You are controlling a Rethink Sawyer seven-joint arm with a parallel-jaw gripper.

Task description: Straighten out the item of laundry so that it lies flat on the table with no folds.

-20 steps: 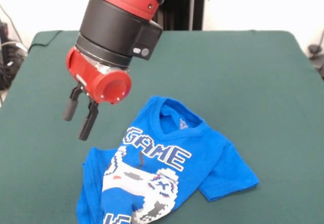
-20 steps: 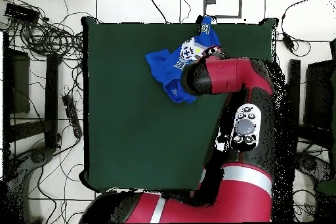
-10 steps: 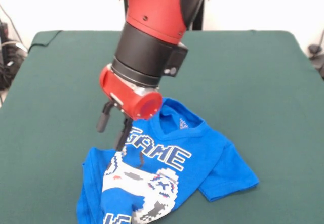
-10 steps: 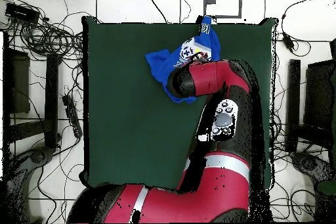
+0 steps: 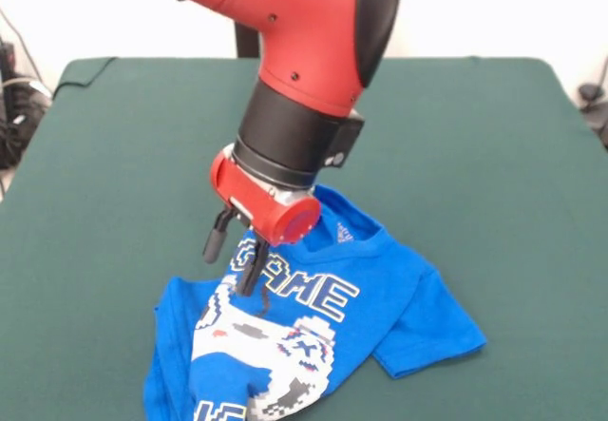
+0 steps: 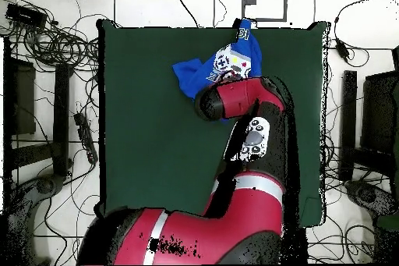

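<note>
Where the front view looks across the table (image 5: 494,136), the blue T-shirt (image 5: 380,288) lies near the lower edge of the picture, a little left of centre, and it is not flat. Its collar points up the picture, one sleeve spreads out to the right, and the left and lower parts are bunched into folds, with the bottom running out of the frame. White pixel lettering and a grey-white controller print show on the chest. The arm (image 5: 304,50) comes down from above, and its gripper (image 5: 234,261) hangs over the shirt's left shoulder, beside the lettering. Its two dark fingers stand apart with nothing between them; one is over the green cloth just beside the shirt, the other over the print. Whether they touch the fabric I cannot tell

In the overhead view the shirt (image 6: 191,74) sits close to the table's (image 6: 148,138) top edge, right of centre, with part of it hanging over that edge. The arm (image 6: 234,99) covers the shirt's lower right part and hides the gripper
</note>
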